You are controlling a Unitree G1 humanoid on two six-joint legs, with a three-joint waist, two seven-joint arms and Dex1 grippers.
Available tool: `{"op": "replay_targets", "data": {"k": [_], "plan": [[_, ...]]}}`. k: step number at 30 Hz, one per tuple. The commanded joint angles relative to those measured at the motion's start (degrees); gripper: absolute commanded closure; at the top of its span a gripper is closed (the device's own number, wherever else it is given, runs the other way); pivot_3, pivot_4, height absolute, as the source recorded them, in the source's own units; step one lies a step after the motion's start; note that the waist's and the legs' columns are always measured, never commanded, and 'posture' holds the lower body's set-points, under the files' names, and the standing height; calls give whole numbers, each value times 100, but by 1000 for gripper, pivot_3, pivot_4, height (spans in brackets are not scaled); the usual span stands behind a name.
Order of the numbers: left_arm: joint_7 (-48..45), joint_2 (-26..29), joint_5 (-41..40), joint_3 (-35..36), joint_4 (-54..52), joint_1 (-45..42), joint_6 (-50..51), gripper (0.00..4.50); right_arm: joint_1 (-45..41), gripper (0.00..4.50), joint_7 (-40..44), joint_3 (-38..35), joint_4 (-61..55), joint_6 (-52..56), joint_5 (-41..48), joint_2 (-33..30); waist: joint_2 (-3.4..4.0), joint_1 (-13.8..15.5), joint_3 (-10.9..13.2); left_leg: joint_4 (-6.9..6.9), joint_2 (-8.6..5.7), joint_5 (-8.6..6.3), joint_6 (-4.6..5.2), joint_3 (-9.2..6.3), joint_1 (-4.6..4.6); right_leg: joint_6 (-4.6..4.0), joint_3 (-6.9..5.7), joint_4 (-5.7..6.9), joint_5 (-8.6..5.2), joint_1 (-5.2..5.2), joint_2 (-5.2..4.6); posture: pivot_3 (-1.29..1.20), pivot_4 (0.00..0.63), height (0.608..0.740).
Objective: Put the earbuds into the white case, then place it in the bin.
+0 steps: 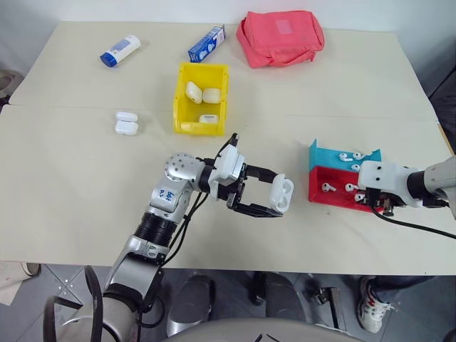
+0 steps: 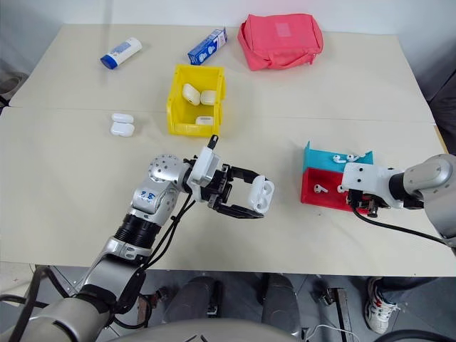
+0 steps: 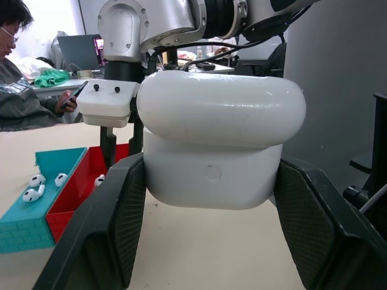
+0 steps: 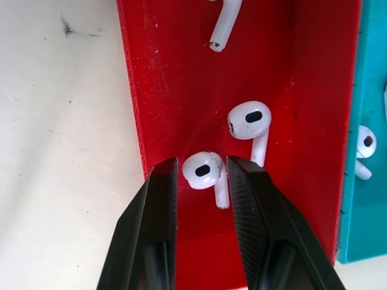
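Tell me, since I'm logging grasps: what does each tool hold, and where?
Left tool clamps the open case by its body's sides. Right tool straddles an earbud at its head.

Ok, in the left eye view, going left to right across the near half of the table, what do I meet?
Left gripper → open white case it holds → red and teal tray of earbuds → right gripper.
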Motion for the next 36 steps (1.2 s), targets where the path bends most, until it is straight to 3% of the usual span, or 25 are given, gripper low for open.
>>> {"op": "replay_targets", "data": {"k": [1,13,16,25,31,36], "plan": [[28,-6,-125,-36,-277,29,11,1703,-84,3210,69,-48,22,-116,-93,-12,0,0,0,0,0,0,0,0,0,0,0,0,0,0,0,0,150,740],[77,0,-128,-38,-350,78,51,1703,-76,3210,163,-66,43,-167,-133,34,2,-1,-1,0,0,0,-1,1,1,0,1,1,0,1,0,0,150,740],[93,0,-126,-44,-334,72,44,1703,-60,3899,162,-66,50,-163,-140,41,2,-1,-1,1,0,0,-1,1,1,0,0,1,0,1,0,0,150,740],[108,-34,-106,-41,-203,2,-5,1703,80,3899,-11,-260,-59,9,-77,34,2,1,-1,2,0,0,-1,0,2,0,0,1,0,2,0,0,150,740],[31,-169,-101,8,270,-204,-208,1703,829,3899,-17,-2061,-1750,1678,1219,98,6,25,-3,7,1,0,-1,-2,-1,0,0,4,1,2,0,0,150,740],[-71,-404,-108,75,900,-509,-436,1703,1099,3899,-435,-3614,-3403,2841,2821,1160,4,50,-3,14,3,-2,-3,-13,-1,0,-6,0,1,12,0,0,150,740]]}}
